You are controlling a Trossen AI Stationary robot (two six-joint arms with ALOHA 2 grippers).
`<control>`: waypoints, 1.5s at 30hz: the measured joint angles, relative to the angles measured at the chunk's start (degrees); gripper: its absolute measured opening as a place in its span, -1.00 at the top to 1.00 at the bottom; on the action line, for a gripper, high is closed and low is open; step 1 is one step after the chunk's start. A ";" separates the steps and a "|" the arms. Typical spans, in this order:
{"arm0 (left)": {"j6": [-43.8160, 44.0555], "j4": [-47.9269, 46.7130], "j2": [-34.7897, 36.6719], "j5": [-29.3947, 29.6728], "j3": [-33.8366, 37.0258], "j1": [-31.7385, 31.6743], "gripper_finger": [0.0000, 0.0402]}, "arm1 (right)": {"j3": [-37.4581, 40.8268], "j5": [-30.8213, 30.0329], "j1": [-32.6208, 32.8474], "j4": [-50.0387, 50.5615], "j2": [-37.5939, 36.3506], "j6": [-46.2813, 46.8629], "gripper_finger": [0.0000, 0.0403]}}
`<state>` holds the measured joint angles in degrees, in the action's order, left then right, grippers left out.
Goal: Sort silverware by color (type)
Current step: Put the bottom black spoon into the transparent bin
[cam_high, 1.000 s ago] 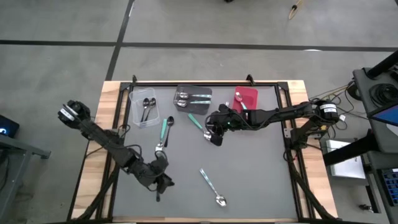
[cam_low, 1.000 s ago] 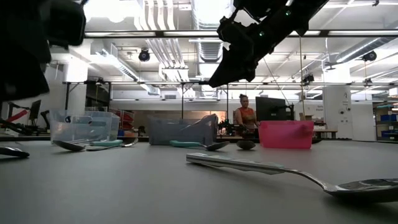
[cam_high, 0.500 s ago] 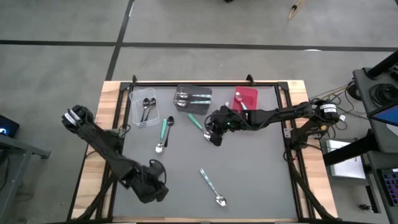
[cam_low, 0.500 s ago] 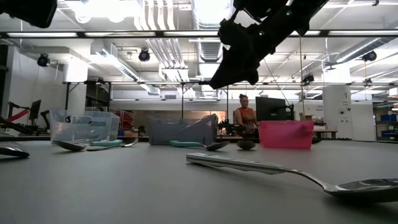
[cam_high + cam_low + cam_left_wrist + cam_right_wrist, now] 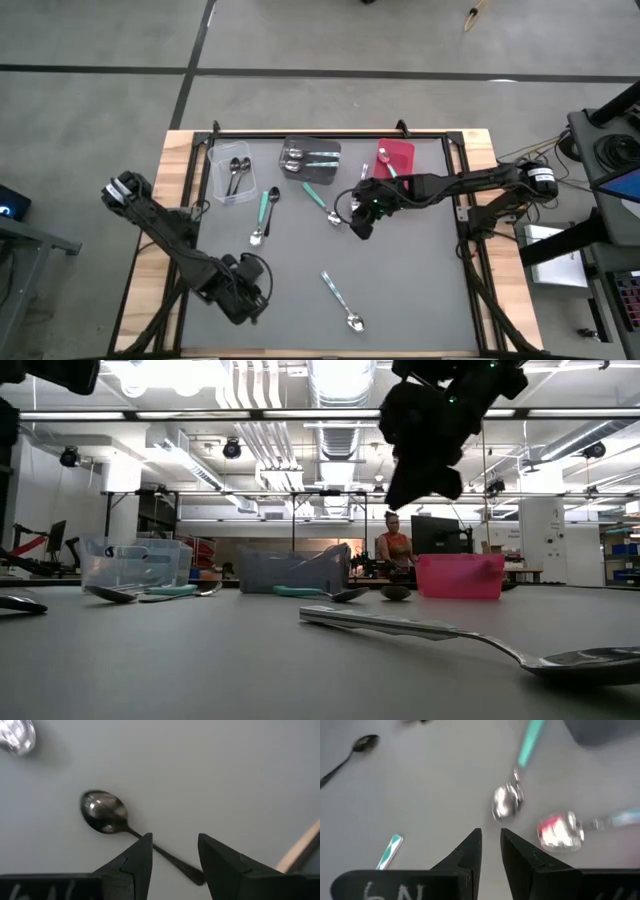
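Left gripper [image 5: 172, 855] hangs over a black spoon [image 5: 106, 813] lying on the grey table [image 5: 420, 280], fingers apart and empty, its handle running under the gap. Right gripper [image 5: 490, 851] sits mid-table with fingers nearly together, nothing between them, above a teal-handled spoon [image 5: 512, 790]. Other spoons lie in the clear bin [image 5: 222, 190], grey bin [image 5: 330, 148] and red bin [image 5: 402, 152].

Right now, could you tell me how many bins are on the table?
3, in a row along the far edge: clear bin on the left, dark grey bin in the middle, red bin on the right.
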<state>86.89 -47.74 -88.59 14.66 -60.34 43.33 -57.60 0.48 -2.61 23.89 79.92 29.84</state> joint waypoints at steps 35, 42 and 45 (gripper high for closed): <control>-44.85 -2.91 4.26 11.52 0.10 -8.74 0.31 | -14.89 -3.67 18.81 3.06 6.57 13.77 0.70; -46.58 -3.37 4.26 11.85 0.10 -9.32 0.31 | -25.13 -3.62 21.17 15.52 13.56 10.37 0.70; -48.03 -4.21 4.26 11.85 0.10 -9.55 0.31 | -28.69 -3.53 22.19 20.20 15.98 5.95 0.70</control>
<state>38.86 -51.96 -84.33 26.50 -60.25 33.79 -86.29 -3.05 19.58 44.09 95.89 35.79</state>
